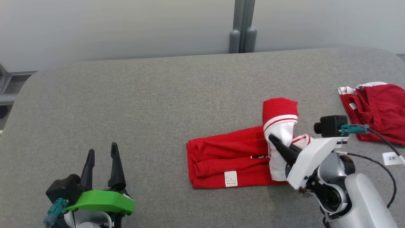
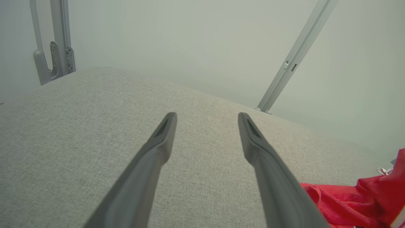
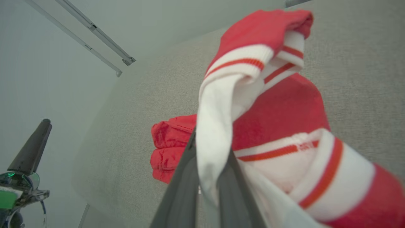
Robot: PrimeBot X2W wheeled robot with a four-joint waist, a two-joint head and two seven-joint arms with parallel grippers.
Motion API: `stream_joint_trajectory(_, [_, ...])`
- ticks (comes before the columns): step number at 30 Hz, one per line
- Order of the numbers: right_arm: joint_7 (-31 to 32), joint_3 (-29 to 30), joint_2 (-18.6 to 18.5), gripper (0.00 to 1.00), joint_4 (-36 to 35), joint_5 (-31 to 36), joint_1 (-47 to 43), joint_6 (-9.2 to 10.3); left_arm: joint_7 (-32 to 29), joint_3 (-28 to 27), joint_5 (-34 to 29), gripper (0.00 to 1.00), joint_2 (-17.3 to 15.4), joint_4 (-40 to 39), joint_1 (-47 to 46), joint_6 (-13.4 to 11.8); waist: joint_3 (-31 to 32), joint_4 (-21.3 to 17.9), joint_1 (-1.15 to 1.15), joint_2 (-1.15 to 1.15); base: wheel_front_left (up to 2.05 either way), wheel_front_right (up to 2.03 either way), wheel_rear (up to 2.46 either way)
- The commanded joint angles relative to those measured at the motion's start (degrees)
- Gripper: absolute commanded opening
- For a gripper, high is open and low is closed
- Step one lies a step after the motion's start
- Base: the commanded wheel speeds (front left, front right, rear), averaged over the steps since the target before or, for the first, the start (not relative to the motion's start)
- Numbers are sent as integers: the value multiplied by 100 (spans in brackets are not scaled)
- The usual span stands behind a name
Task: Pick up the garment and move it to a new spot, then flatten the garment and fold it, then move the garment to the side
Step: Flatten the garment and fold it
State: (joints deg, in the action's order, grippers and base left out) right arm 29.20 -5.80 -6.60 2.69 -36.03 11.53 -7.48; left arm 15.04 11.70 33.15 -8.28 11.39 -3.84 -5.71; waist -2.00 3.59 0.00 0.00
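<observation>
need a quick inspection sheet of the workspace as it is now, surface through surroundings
surface: grey fabric tabletop, no stains seen
job's things: red garment lies folded into a long band, with its white-striped end raised off the tabletop
clutter: second red garment at the right edge, small white tag next to it
tools: left tool open over bare tabletop, holding nothing; right tool shut on the red garment's white trim
cables: black cable loops from the right wrist camera, passing the second red garment
surroundings: pale wall and grey post behind the tabletop
</observation>
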Motion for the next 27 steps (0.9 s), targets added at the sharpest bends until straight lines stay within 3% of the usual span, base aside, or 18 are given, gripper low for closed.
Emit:
stream_joint_trajectory(1, [26,-156,94,0,35,37,-77,-2,6,30,-8,100,-13,-1,91,20,48,84,0,0,0,0,0])
stream_joint_trajectory(11, [-436,-735,354,0,1266,53,423,-2,-11,160,-17,100,33,66,-7,53,97,320,0,0,0,0,0])
stream_joint_trajectory(24, [-1629,-1948,365,0,3529,-949,1627,-3,-21,408,-38,100,165,264,-215,169,88,803,0,0,0,0,0])
stream_joint_trajectory(25, [-1685,-2060,364,13,3631,-1020,1699,-3,-18,413,-37,100,172,276,-222,176,91,819,0,0,0,0,0])
stream_joint_trajectory(26, [-1741,-2157,363,36,3721,-1097,1760,-3,-16,418,-36,100,178,285,-229,174,96,832,0,0,0,0,0])
stream_joint_trajectory(27, [-1789,-2246,362,87,3806,-1172,1816,-2,-13,418,-35,100,182,296,-234,177,105,841,0,0,0,0,0])
